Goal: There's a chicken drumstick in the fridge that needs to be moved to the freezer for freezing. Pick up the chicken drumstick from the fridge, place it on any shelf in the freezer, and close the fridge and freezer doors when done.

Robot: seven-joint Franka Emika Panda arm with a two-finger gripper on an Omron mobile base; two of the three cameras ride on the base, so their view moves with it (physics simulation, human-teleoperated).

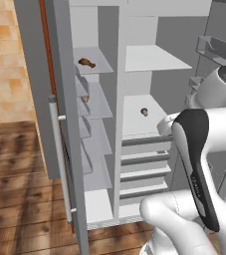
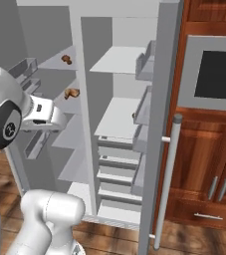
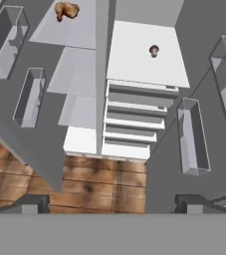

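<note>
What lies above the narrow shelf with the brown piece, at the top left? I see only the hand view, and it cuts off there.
Observer: One shelf higher in the freezer lies a second, darker brown piece.
Operator: Where is the handle of the freezer door?
Observer: The freezer door stands open, and its silver bar handle runs upright along its near edge.
Operator: What stands beyond the fridge door?
Observer: Past the open fridge door there are wooden cabinets, with a dark framed panel set above them.
</note>
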